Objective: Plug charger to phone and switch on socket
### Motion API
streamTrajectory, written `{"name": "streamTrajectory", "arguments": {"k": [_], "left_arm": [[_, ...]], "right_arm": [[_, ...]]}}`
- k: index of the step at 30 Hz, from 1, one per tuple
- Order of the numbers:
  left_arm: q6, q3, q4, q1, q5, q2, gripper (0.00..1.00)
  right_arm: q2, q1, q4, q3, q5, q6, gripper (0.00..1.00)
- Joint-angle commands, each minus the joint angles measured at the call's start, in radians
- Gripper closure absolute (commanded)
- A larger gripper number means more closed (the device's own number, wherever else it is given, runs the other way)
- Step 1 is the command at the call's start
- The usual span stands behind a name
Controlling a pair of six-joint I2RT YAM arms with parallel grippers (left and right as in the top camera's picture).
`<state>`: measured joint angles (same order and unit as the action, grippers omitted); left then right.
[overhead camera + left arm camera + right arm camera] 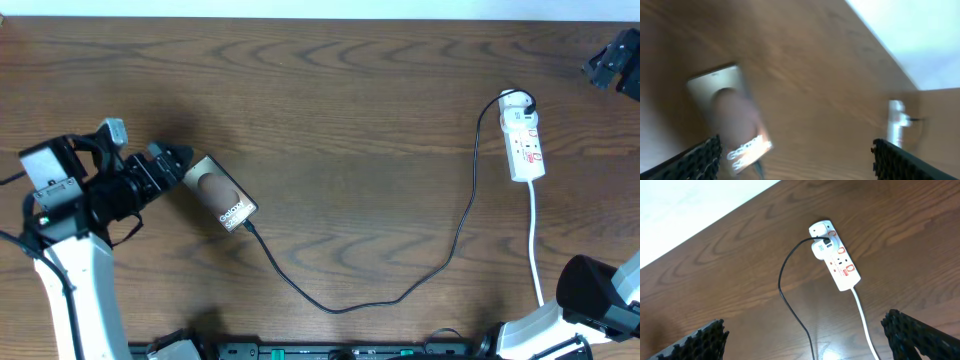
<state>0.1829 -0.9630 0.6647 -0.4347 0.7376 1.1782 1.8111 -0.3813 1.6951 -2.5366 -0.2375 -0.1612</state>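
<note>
The brown phone (220, 196) lies slanted at the table's left, its "Galaxy" lettering toward the lower right end. The black charger cable (340, 308) meets that end, sags toward the front edge, then climbs to a black plug in the white socket (525, 140) at the right. My left gripper (176, 164) stands open just off the phone's upper left end. In the blurred left wrist view the phone (730, 115) sits by the left finger (695, 160). My right gripper (807, 340) hangs open above the table, with the socket (836, 256) and charger cable (787, 280) ahead of it.
The socket's white cord (535, 240) runs down to the front edge near the right arm's base (600, 290). My right gripper is over the far right corner. The table's far edge meets a white surface (690, 210).
</note>
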Motion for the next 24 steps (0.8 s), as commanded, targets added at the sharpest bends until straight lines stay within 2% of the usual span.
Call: {"name": "streamTrajectory", "arguments": {"k": [1, 5, 12, 16, 19, 24], "left_arm": [[-0.01, 0.072, -0.035, 0.085, -0.242, -0.09, 0.05], [-0.011, 0.261, -0.29, 0.232, -0.375, -0.247, 0.06], [-0.013, 0.682, -0.923, 0.404, -0.487, -0.625, 0.06], [-0.053, 0.87, -1.114, 0.431, -0.522, -0.86, 0.06], [-0.126, 0.961, -1.136, 0.431, -0.522, -1.015, 0.06], [-0.206, 0.959, -0.965, 0.428, -0.522, -1.158, 0.06]], "right_arm": [[-0.011, 0.003, 0.003, -0.001, 0.003, -0.014, 0.01], [-0.011, 0.003, 0.003, -0.001, 0.003, -0.014, 0.01], [-0.011, 0.003, 0.003, -0.001, 0.003, -0.014, 0.01], [-0.011, 0.003, 0.003, -0.001, 0.003, -0.014, 0.01], [-0.011, 0.003, 0.003, -0.001, 0.003, -0.014, 0.01], [-0.011, 0.003, 0.003, -0.001, 0.003, -0.014, 0.01]]}}
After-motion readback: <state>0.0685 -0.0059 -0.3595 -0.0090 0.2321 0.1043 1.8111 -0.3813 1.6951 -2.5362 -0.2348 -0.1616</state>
